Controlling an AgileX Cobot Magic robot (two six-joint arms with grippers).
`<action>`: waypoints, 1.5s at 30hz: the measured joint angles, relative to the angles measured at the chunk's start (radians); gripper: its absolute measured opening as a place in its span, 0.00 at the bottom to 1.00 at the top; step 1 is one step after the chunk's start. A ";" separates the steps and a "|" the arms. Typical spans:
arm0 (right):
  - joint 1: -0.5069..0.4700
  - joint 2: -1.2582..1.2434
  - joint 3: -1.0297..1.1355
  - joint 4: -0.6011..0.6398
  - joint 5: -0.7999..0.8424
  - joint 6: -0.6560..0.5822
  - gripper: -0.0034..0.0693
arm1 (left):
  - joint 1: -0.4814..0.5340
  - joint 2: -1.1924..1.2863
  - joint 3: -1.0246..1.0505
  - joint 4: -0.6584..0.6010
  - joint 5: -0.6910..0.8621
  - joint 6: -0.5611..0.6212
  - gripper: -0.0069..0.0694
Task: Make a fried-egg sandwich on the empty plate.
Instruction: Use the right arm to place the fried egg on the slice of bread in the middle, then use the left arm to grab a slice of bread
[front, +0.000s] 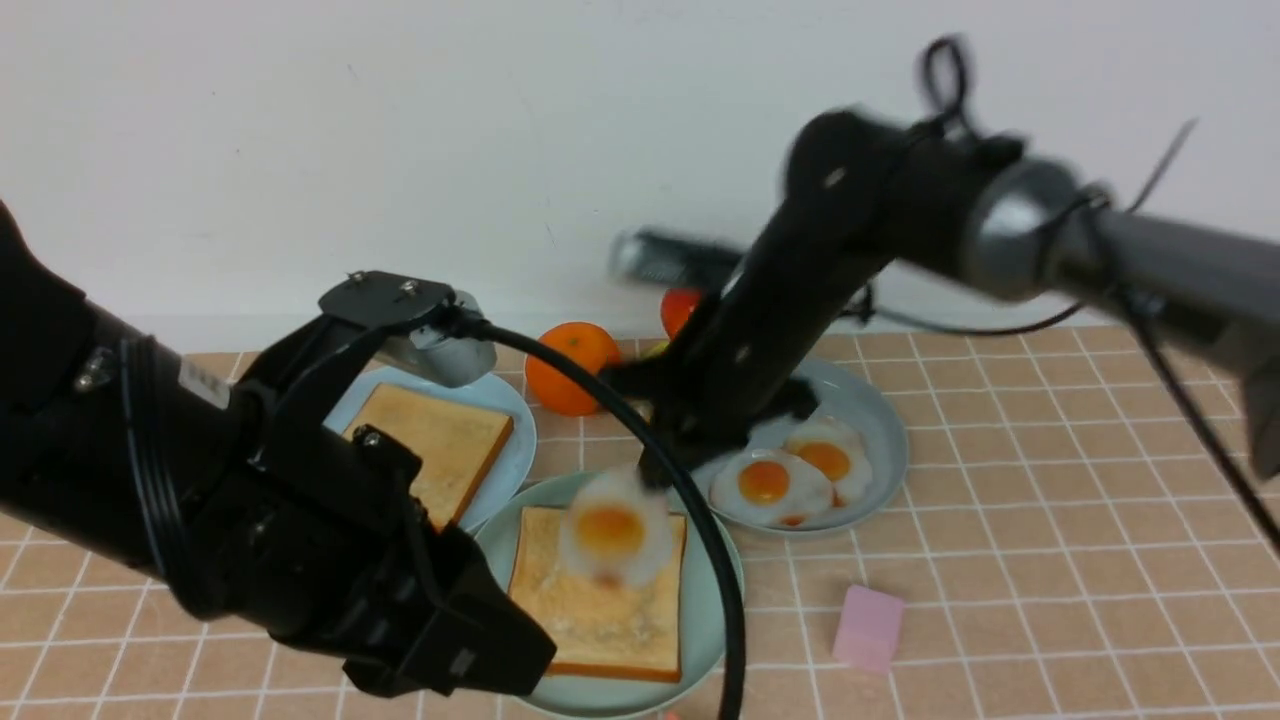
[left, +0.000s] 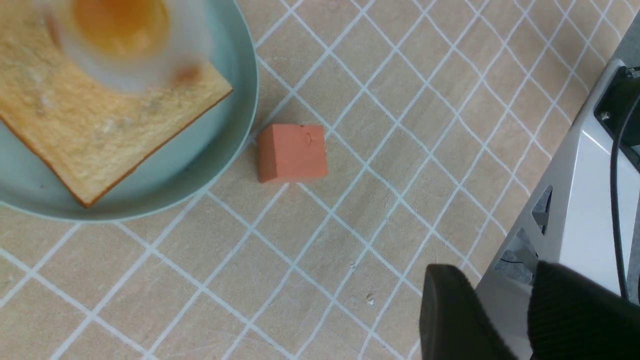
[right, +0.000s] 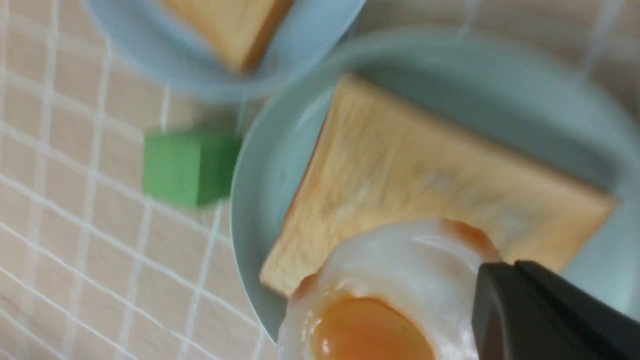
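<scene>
A toasted bread slice (front: 600, 610) lies flat on the mint-green empty plate (front: 722, 600). Just above its far end hangs a blurred fried egg (front: 612, 528), white with an orange yolk. My right gripper (front: 655, 468) is shut on the egg's edge; the right wrist view shows the closed fingertips (right: 505, 267) pinching the egg (right: 390, 290) over the bread (right: 425, 180). A second bread slice (front: 440, 440) rests on the pale blue plate (front: 515, 450). My left gripper (left: 510, 310) is open and holds nothing, hovering over the tablecloth beside the mint plate (left: 240, 125).
Two more eggs (front: 770, 482) lie on the grey-blue plate (front: 880, 430). An orange (front: 572, 367) and a red fruit (front: 680, 308) sit behind. A pink cube (front: 868, 627), a salmon cube (left: 292, 152) and a green cube (right: 187, 167) stand near the mint plate.
</scene>
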 joint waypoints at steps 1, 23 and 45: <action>0.007 0.000 0.007 -0.009 -0.013 0.000 0.04 | 0.000 0.000 0.000 0.001 0.000 0.000 0.42; 0.041 -0.112 0.044 -0.116 -0.080 -0.078 0.43 | 0.005 0.000 0.000 0.110 -0.132 -0.111 0.42; 0.112 -0.701 0.599 -0.005 -0.077 -0.404 0.03 | 0.352 0.577 -0.384 0.378 -0.308 -0.601 0.42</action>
